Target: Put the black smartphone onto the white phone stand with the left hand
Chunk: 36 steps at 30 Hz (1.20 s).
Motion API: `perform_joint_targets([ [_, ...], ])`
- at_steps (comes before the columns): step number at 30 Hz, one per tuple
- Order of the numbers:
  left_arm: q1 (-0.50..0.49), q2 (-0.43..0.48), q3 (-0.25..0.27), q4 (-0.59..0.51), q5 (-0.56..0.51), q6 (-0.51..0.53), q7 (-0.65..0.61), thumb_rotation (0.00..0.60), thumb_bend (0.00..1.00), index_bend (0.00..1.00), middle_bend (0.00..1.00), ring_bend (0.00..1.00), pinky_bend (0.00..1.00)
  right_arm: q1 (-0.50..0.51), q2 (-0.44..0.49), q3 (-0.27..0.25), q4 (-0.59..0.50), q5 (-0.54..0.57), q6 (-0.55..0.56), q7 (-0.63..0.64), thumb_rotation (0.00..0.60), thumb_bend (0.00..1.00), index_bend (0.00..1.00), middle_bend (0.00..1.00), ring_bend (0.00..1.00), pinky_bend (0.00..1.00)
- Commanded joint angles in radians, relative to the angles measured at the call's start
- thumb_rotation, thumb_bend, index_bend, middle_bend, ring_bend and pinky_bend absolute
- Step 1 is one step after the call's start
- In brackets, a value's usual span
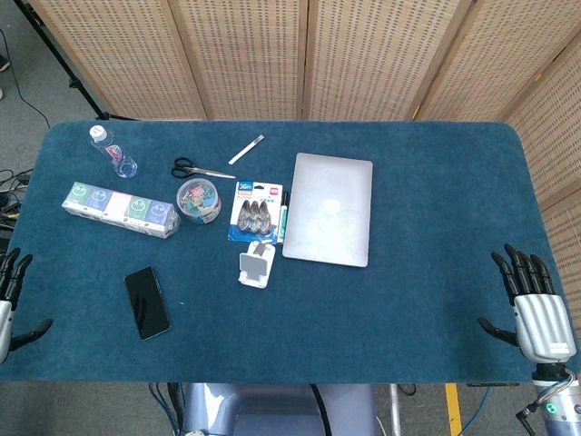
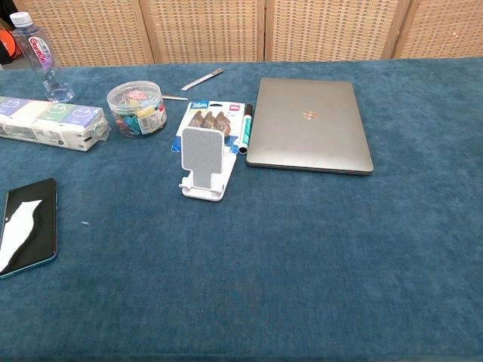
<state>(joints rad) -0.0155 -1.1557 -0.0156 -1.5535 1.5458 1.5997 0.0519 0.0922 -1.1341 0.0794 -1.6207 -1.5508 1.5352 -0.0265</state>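
The black smartphone point(image 1: 147, 302) lies flat on the blue table, front left; in the chest view the smartphone point(image 2: 26, 226) is at the left edge, screen up with a glare patch. The white phone stand point(image 1: 256, 264) stands upright near the table's middle, right of the phone; its ribbed backrest faces the chest camera, stand point(image 2: 204, 163). My left hand point(image 1: 9, 304) hangs at the table's left front edge, fingers spread, holding nothing, well left of the phone. My right hand point(image 1: 534, 309) is at the right front edge, fingers apart and empty. Neither hand shows in the chest view.
A closed silver laptop point(image 1: 329, 208) lies right of the stand. Behind the stand are a correction tape package point(image 1: 254, 211), a marker point(image 1: 283, 214), a clear tub of clips point(image 1: 198, 200), scissors point(image 1: 200, 170), a tissue pack point(image 1: 119, 208) and a water bottle point(image 1: 113, 152).
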Motion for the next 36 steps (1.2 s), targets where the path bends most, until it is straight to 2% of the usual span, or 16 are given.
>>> perform_joint_targets([
  [1,0.005,-0.003,0.010,0.016,-0.004,-0.011,-0.018,0.600,0.00,0.00,0.00,0.00,0.00,0.001,0.000,0.001,0.000,0.003,-0.003,-0.002,0.600,0.00,0.00,0.00,0.00,0.00],
  [5,-0.007,0.007,0.009,0.006,0.002,-0.030,-0.013,0.600,0.00,0.00,0.00,0.00,0.00,0.003,-0.002,0.002,0.001,0.010,-0.012,-0.005,0.600,0.00,0.00,0.00,0.00,0.00],
  [9,-0.039,0.016,0.034,0.033,0.047,-0.085,-0.049,0.600,0.00,0.00,0.00,0.00,0.00,0.002,0.000,0.003,0.000,0.013,-0.011,-0.002,0.600,0.00,0.00,0.00,0.00,0.00],
  [15,-0.167,-0.044,0.074,0.226,0.162,-0.247,-0.104,0.600,0.00,0.00,0.00,0.00,0.00,0.002,0.001,0.012,0.000,0.030,-0.012,-0.001,0.600,0.00,0.00,0.00,0.00,0.00],
  [18,-0.228,-0.079,0.094,0.325,0.251,-0.273,-0.097,0.600,0.01,0.00,0.00,0.00,0.00,0.001,0.000,0.017,0.002,0.036,-0.007,-0.003,0.600,0.00,0.00,0.00,0.00,0.00],
  [21,-0.287,-0.128,0.106,0.444,0.339,-0.286,-0.014,0.600,0.02,0.00,0.00,0.00,0.00,0.001,-0.002,0.022,0.007,0.047,-0.010,-0.008,0.600,0.00,0.00,0.00,0.00,0.00],
  [24,-0.337,-0.156,0.133,0.516,0.400,-0.305,-0.011,0.600,0.02,0.00,0.00,0.00,0.00,0.001,-0.004,0.026,0.010,0.057,-0.013,-0.012,0.600,0.00,0.00,0.00,0.00,0.00],
  [31,-0.424,-0.211,0.190,0.640,0.485,-0.313,-0.113,0.600,0.06,0.00,0.00,0.00,0.00,0.002,-0.009,0.033,0.019,0.076,-0.017,-0.018,0.600,0.00,0.00,0.00,0.00,0.00],
  [36,-0.472,-0.223,0.217,0.654,0.503,-0.340,-0.160,0.600,0.08,0.00,0.00,0.00,0.00,0.002,-0.010,0.035,0.020,0.078,-0.018,-0.019,0.600,0.00,0.00,0.00,0.00,0.00],
])
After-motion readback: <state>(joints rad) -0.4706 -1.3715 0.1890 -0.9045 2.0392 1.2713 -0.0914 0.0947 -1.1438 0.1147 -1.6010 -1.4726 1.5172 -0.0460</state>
